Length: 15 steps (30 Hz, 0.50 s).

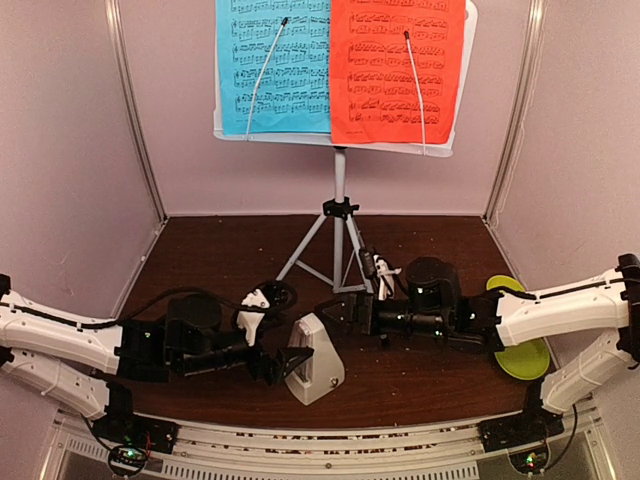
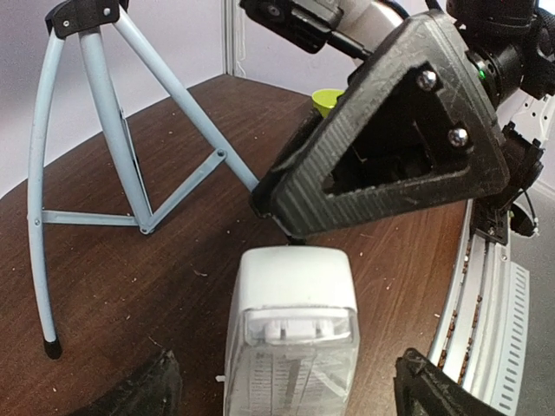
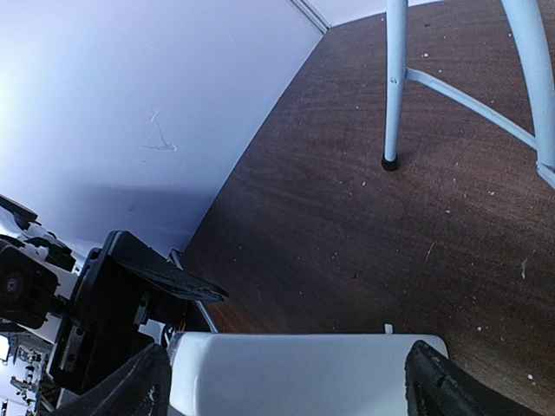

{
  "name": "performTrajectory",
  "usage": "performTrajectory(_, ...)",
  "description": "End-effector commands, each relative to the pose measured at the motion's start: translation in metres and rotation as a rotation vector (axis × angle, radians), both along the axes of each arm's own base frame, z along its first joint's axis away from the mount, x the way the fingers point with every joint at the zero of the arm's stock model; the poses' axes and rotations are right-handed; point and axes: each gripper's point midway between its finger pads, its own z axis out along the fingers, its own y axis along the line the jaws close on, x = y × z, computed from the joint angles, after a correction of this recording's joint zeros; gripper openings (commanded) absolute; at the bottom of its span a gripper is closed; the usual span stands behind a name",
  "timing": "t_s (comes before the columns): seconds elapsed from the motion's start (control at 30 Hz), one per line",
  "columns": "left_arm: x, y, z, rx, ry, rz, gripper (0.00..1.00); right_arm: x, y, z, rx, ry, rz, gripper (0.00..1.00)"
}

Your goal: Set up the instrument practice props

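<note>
The white music-stand desk (image 1: 352, 144) stands on its grey tripod (image 1: 339, 240) at the back. It holds the blue sheet (image 1: 272, 65) and the red sheet (image 1: 395, 70) side by side. The white pyramid metronome (image 1: 318, 375) stands upright on the table in front. My left gripper (image 1: 285, 363) is open, and its fingers (image 2: 143, 392) flank the metronome (image 2: 290, 295) with a gap on each side. My right gripper (image 1: 336, 312) is open too, hovering just behind the metronome's top (image 3: 303, 364), with nothing gripped.
Lime-green round dishes (image 1: 522, 358) lie on the right under my right arm. A tripod leg (image 2: 43, 217) reaches toward the left arm, and another foot (image 3: 391, 161) rests ahead of the right gripper. Pale walls close in the brown table (image 1: 230, 260).
</note>
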Motion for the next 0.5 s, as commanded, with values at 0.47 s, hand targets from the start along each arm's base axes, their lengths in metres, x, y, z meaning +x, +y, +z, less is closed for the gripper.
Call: performTrajectory(0.47, 0.006, -0.008, 0.008, -0.016, -0.028, 0.013, 0.67, -0.010, 0.016, -0.016, 0.027, 0.056, 0.063, 0.85)
